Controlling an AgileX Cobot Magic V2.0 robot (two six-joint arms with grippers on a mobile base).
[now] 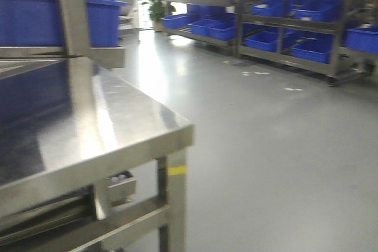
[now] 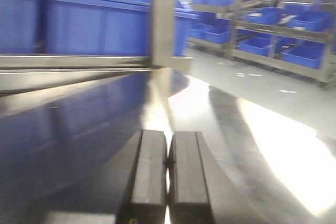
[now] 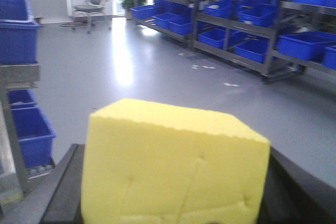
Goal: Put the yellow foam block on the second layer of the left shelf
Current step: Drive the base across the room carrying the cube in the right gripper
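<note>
The right gripper (image 3: 177, 198) squeezes the yellow foam block (image 3: 173, 150) between its dark fingers. The left gripper (image 2: 168, 145) is pressed tight together over a shiny metal table (image 2: 79, 129).

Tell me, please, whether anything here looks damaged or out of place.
The block shows creases and dents on its front face and a ragged top edge. Small white bits lie on the floor near the racks; too blurred to identify.
</note>
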